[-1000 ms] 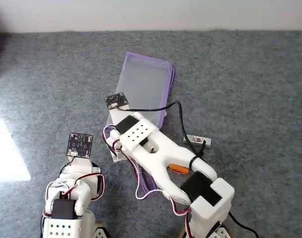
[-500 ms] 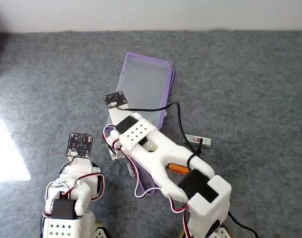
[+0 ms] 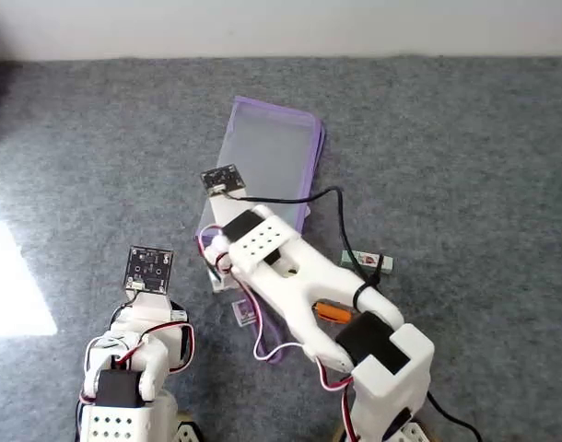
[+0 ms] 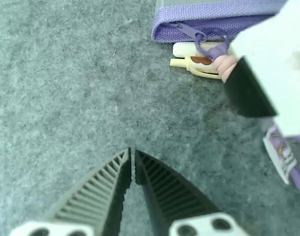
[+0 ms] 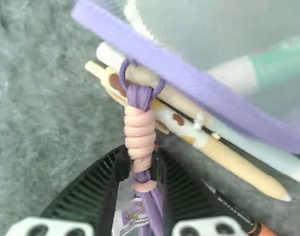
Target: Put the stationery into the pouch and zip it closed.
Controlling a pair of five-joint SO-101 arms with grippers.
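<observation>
Early stage, by the look of it. The purple pouch (image 3: 267, 157) lies flat on the grey counter (image 3: 465, 138), and most of the stationery is outside it. A cream pen with brown spots (image 5: 189, 129) and a white pen (image 5: 155, 81) lie just beside the pouch's purple zip edge, touching or nearly touching it. An orange-tipped pen (image 3: 333, 312) lies near the right arm and a small white bar (image 3: 367, 261) sits apart on the counter. Something pale teal and white shows through the translucent pouch wall; whether it is inside or under the pouch cannot be told. The right hand (image 5: 139, 155) is clamped on the pink-and-purple zipper pull (image 5: 138, 125), probably to work the zip. The left hand (image 4: 132, 152) is closed on nothing, low over bare counter, well apart from the pouch. All the loading and the final zipping are left.
</observation>
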